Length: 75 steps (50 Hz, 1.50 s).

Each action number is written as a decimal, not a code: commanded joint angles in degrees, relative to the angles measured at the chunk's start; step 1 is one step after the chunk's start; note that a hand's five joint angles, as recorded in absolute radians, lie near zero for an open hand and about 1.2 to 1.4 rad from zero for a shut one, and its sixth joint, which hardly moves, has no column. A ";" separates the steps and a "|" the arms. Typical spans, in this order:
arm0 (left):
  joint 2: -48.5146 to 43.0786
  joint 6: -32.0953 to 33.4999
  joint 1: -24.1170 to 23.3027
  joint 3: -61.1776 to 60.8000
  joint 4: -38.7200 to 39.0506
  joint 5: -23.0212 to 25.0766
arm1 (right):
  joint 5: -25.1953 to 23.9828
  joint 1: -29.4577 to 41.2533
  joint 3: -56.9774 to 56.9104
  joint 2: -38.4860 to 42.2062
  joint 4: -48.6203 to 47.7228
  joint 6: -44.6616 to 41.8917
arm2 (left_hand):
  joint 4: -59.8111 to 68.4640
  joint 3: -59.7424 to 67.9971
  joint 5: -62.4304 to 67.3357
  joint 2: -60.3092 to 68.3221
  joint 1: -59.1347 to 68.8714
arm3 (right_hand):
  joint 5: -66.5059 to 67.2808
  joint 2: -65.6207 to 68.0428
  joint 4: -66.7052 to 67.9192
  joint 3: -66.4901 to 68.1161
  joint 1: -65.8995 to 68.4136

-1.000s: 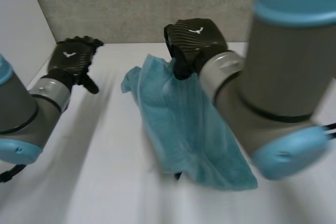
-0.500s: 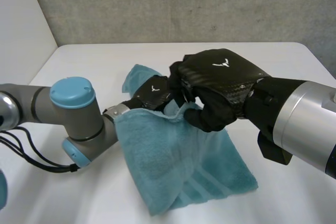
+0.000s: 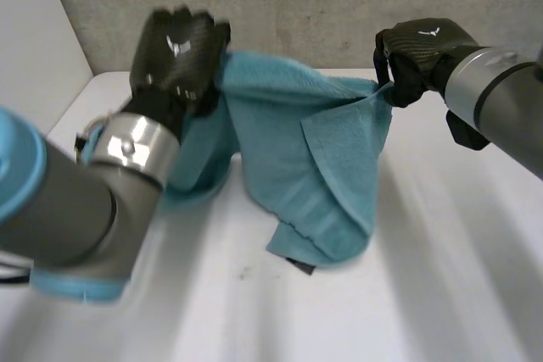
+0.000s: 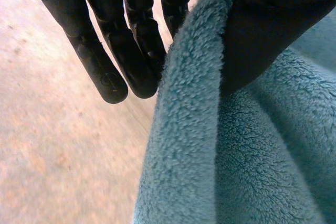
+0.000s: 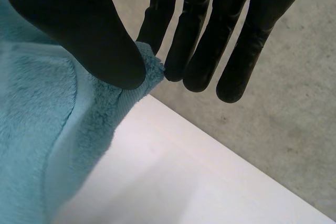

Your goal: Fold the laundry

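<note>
Teal towel [image 3: 314, 158] (mid-air) between left hand [image 3: 176, 55] and right hand [image 3: 417, 52]

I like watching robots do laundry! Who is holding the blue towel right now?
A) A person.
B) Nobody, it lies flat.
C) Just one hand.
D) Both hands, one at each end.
D: the left hand and the right hand each pinch one end of the towel, holding it up over the table.

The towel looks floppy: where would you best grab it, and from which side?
At the two ends of its top edge, pinched from the outer sides, as the left hand and right hand do: the limp towel then hangs spread between them.
</note>
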 commanded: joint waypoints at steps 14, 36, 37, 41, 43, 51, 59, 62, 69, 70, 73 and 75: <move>-17.34 4.18 -7.56 -0.54 -2.11 -10.58 | 8.85 1.92 12.88 7.66 -13.20 -9.39 | -43.76 -43.41 -38.75 -43.91 -40.45 | 14.35 13.00 11.90 12.37 24.19; -5.53 3.92 23.28 3.23 -24.08 16.92 | 3.16 1.48 27.47 4.06 -19.36 -10.11 | -44.44 -44.09 -39.43 -44.59 -41.13 | 14.35 13.00 11.90 12.37 24.19; -8.33 3.92 24.60 5.50 -26.01 19.28 | 2.20 1.48 28.00 3.80 -19.36 -10.11 | -41.93 -41.58 -36.92 -42.08 -38.62 | 14.35 13.00 11.90 12.37 24.19; -13.87 3.92 25.67 11.30 -31.98 21.23 | 0.44 1.48 28.96 3.27 -19.36 -10.11 | -39.72 -39.37 -34.71 -39.87 -36.40 | 14.35 13.00 11.90 12.37 24.19; -15.90 4.01 25.75 13.33 -34.36 21.50 | -0.89 1.40 29.76 2.74 -19.27 -10.20 | -40.05 -39.70 -35.04 -40.20 -36.74 | 14.35 13.00 11.90 12.37 24.19; -22.77 4.54 24.97 17.04 -38.86 27.99 | -10.71 0.78 33.44 -0.42 -19.62 -12.30 | -41.23 -40.88 -36.22 -41.38 -37.92 | 14.35 13.00 11.90 12.37 24.19; -23.47 4.89 23.74 15.98 -41.22 31.17 | -14.87 0.17 34.33 -1.92 -19.45 -17.31 | -40.06 -39.71 -35.05 -40.21 -36.75 | 14.35 13.00 11.90 12.37 24.19; -23.65 5.59 23.21 15.98 -42.20 31.17 | -14.78 -0.18 33.98 -1.92 -19.36 -17.40 | -38.88 -38.53 -33.87 -39.04 -35.57 | 14.35 13.00 11.90 12.37 24.19; -25.23 9.72 22.94 16.24 -42.99 30.64 | -14.60 -0.01 31.43 -1.13 -18.75 -16.79 | -15.37 -15.01 -10.36 -15.52 -12.05 | 14.35 13.00 11.90 12.37 24.19; -25.58 9.90 22.94 16.24 -42.90 30.64 | -14.60 0.08 30.82 -0.87 -18.57 -16.70 | -11.50 -11.15 -6.49 -11.65 -8.18 | 14.35 13.00 11.90 12.37 24.19; -26.90 10.16 22.42 16.60 -43.16 30.55 | -14.43 0.17 27.75 1.94 -16.38 -16.70 | 1.80 2.15 6.81 1.65 5.11 | 14.35 13.00 11.90 12.37 24.19; -27.60 10.16 22.15 17.03 -43.60 30.29 | -14.34 0.17 24.16 4.48 -13.32 -16.61 | 9.02 9.37 14.03 8.87 12.33 | 14.35 13.00 11.90 12.37 24.19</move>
